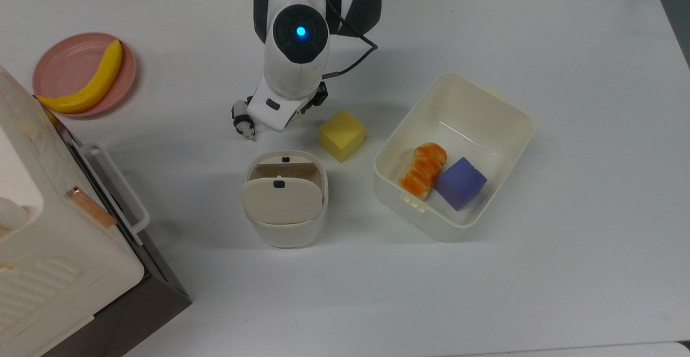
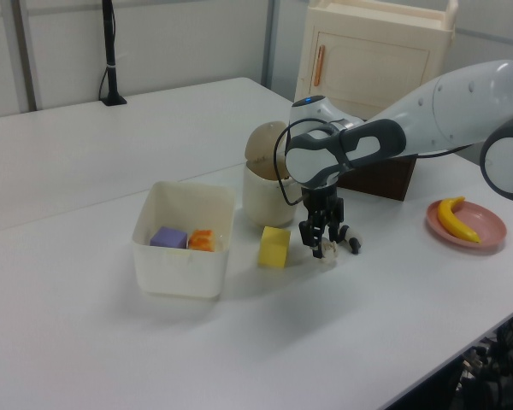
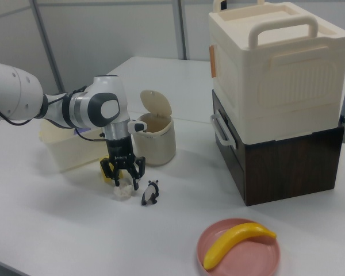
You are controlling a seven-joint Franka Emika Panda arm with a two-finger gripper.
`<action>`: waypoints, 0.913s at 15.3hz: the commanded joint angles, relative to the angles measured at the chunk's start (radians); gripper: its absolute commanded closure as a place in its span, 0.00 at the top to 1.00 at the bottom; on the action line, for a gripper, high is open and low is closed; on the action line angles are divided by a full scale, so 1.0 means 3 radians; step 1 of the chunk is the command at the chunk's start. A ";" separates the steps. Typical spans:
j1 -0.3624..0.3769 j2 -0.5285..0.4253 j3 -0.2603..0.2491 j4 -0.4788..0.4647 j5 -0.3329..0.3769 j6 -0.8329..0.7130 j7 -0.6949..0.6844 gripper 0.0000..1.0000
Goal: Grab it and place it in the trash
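Observation:
The crumpled off-white paper wad lies on the white table between the panda toy and the yellow cube. My gripper is lowered straight over the wad, open, with one finger on either side of it. In the left view the gripper sits low at the wad. In the top view the arm's hand covers the wad. The trash bin, small and cream-white, stands just in front of them with its flap lid tipped up, and its inside looks brownish.
A cream tub holding an orange piece and a purple cube stands at the top view's right. A banana lies on a pink plate at the top view's left. A large cream and brown cabinet fills the top view's lower left.

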 commanded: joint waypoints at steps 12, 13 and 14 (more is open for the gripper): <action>-0.0025 -0.0140 -0.0054 0.1033 0.0333 -0.0479 -0.0205 0.30; -0.0055 -0.0140 -0.0059 0.1146 0.0365 -0.0459 -0.0164 0.30; -0.0147 -0.0140 -0.0049 0.1304 0.0400 -0.0439 -0.0093 0.31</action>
